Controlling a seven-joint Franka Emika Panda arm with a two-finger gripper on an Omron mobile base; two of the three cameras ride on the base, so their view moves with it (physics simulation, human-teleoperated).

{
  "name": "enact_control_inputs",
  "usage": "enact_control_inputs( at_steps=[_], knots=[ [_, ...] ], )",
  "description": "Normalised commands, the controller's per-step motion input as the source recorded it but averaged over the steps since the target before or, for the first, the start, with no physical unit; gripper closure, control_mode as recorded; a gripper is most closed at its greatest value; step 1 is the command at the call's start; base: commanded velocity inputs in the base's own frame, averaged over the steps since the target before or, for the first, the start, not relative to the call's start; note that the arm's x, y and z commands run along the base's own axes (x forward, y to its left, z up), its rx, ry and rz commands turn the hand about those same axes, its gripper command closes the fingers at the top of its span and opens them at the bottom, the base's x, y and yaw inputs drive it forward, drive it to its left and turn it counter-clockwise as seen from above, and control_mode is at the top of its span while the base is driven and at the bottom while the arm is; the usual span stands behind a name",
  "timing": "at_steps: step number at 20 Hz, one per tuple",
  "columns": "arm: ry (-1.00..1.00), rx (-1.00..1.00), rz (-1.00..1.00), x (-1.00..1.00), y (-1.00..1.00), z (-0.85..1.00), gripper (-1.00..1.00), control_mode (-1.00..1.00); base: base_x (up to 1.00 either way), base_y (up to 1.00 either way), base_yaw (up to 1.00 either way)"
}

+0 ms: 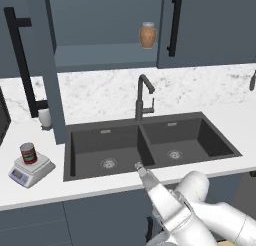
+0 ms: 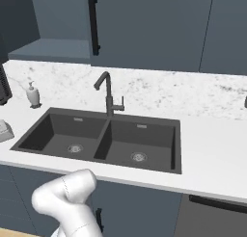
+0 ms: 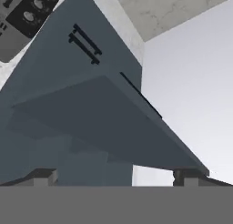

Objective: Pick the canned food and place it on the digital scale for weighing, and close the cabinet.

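Note:
The canned food [image 1: 28, 153], red-labelled with a silvery top, stands upright on the flat top of the digital scale [image 1: 31, 171] on the counter left of the sink. A corner of the scale [image 2: 4, 130] also shows at the left edge of the right base view. The cabinet [image 1: 105, 25] above the sink has its left door [image 1: 47, 65] swung out toward me, black handle [image 1: 20, 55] showing; its right door [image 1: 210, 25] is shut. My gripper [image 3: 114, 177] is open, its fingertips [image 3: 43, 176] wide apart with nothing between them, facing slate-blue cabinet fronts, far from the can.
A tan jar [image 1: 147, 35] stands on the open cabinet's shelf. A dark double sink [image 1: 150, 145] with a faucet [image 1: 142, 97] fills the middle of the white counter [image 1: 240, 120]. A soap dispenser [image 1: 45, 117] sits behind the open door. My arm [image 1: 190, 210] folds low before the counter.

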Motion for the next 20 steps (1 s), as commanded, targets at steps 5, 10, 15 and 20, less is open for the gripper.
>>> enact_control_inputs(
  at_steps=[5,10,15,20],
  knots=[
    [-0.09,0.0,0.0,0.0,1.0,-0.22,-1.0,-1.0,0.0,0.0,0.0],
    [-0.03,-0.01,0.0,0.08,1.0,-0.07,-1.0,-1.0,0.0,0.0,0.0],
    [0.0,0.0,-0.01,0.19,1.0,0.0,-1.0,-1.0,0.0,0.0,0.0],
    [-0.07,0.05,-0.04,0.29,1.0,-0.01,-1.0,-1.0,0.0,0.0,0.0]
  ],
)
